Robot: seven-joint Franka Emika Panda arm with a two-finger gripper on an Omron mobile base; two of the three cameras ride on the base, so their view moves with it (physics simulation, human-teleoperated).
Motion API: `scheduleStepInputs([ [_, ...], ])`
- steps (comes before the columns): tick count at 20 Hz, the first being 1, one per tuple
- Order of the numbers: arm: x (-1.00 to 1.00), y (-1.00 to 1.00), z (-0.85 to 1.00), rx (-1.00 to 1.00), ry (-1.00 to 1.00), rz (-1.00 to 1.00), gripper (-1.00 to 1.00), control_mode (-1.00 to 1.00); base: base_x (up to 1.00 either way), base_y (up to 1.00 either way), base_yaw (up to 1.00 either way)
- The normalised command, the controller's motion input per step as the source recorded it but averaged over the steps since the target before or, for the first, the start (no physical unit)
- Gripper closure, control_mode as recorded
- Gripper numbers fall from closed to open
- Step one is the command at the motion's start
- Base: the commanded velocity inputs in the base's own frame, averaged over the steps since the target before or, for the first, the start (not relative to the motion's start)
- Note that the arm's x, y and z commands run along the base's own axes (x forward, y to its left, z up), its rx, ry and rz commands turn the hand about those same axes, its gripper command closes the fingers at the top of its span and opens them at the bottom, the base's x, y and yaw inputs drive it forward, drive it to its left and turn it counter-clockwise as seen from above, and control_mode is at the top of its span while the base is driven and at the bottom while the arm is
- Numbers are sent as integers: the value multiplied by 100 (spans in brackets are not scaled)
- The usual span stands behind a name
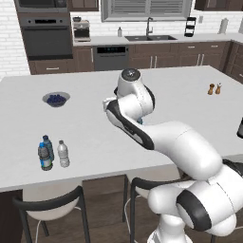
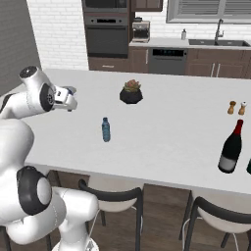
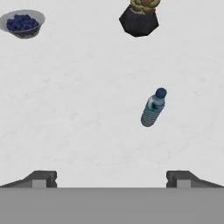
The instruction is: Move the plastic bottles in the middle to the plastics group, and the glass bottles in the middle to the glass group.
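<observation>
A: What is seen at the left end of the white island counter (image 1: 95, 137)?

B: Three small water bottles are grouped near the front edge: a dark grey bottle with a blue-white label (image 1: 44, 157), a blue bottle with a blue cap (image 1: 48, 143) just behind it, and a clear-whitish bottle with a white cap (image 1: 63, 154) just beside them, all upright. Farther back, a grey bowl of blueberries (image 1: 56, 98) is set.

A: And in the middle?

B: A blue-tinted plastic bottle with a blue cap (image 2: 106, 130) is found standing alone, well apart from the others. In the hand view it (image 3: 153, 108) is seen ahead of the gripper (image 3: 111, 179), untouched, somewhat right of centre. A dark faceted pot with a succulent (image 2: 131, 92) is placed behind it.

A: How are the jaws held?

B: They are spread wide, with nothing between the dark fingertips (image 3: 41, 178).

A: What is seen to the right?

B: A glossy dark glass bottle with a red neck (image 2: 231, 147) is stood near the front edge, and a second dark bottle is cut by the frame edge. Two small shakers (image 2: 237, 108) are set farther back.
</observation>
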Motion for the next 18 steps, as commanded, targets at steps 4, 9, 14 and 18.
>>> scheduleStepInputs([
  [4,14,-98,6,10,-1,-17,-100,-100,0,0,0],
  [9,10,-88,2,7,-1,-2,-100,-100,0,0,0],
  [14,18,-46,-11,3,-1,23,-100,-100,0,0,0],
  [18,36,0,-32,0,0,18,-100,-100,0,0,0],
])
